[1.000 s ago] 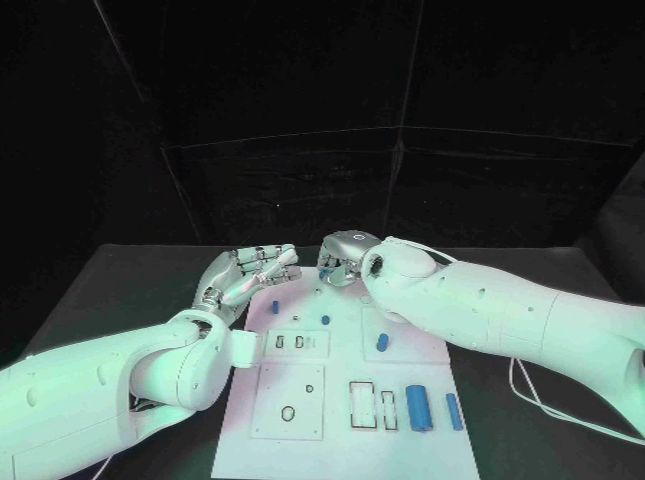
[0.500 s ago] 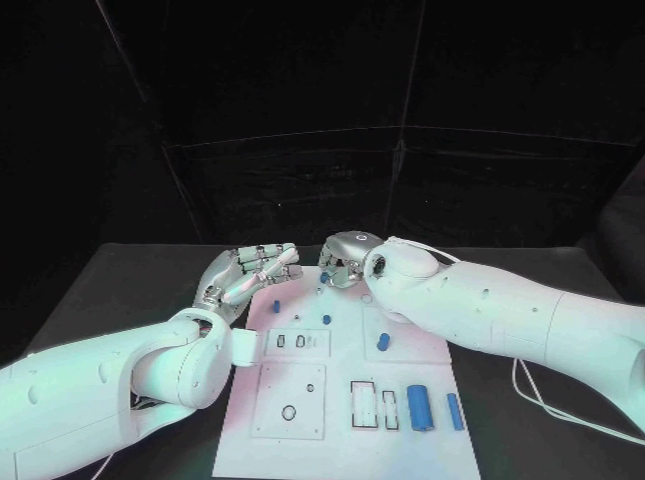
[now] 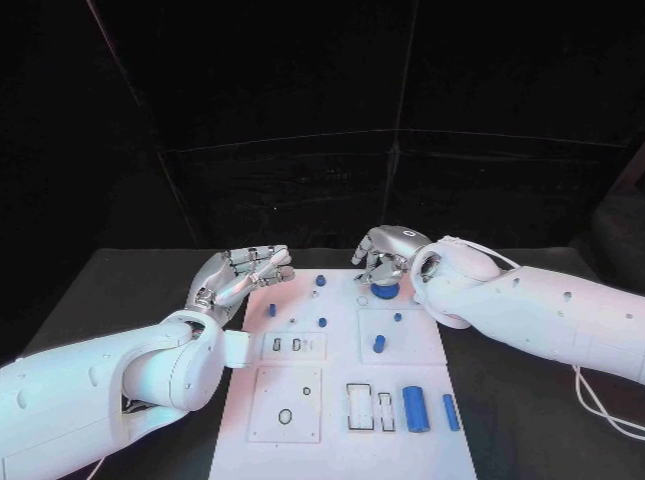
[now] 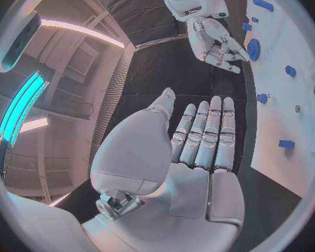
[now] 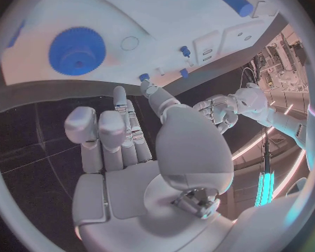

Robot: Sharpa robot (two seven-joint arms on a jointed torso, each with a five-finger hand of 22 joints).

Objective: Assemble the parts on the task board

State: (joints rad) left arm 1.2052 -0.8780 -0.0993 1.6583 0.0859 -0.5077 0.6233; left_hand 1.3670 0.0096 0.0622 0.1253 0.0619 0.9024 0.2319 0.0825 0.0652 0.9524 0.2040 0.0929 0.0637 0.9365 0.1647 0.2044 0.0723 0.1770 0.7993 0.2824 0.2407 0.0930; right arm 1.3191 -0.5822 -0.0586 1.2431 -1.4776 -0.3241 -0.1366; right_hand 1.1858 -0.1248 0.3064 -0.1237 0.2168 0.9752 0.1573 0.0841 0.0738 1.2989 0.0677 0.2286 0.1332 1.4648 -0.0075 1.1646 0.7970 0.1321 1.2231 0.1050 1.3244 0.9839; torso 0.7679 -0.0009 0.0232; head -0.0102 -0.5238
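We see the board (image 3: 344, 400) at the lower centre of the head view, parts (image 3: 414, 408) scattered on it; our left hand (image 3: 240, 275) hovers at its upper left edge, fingers straight and released, holding nothing; our right hand (image 3: 384, 255) hangs above a blue gear (image 3: 386, 292) near its top, fingers loose, gripping nothing.
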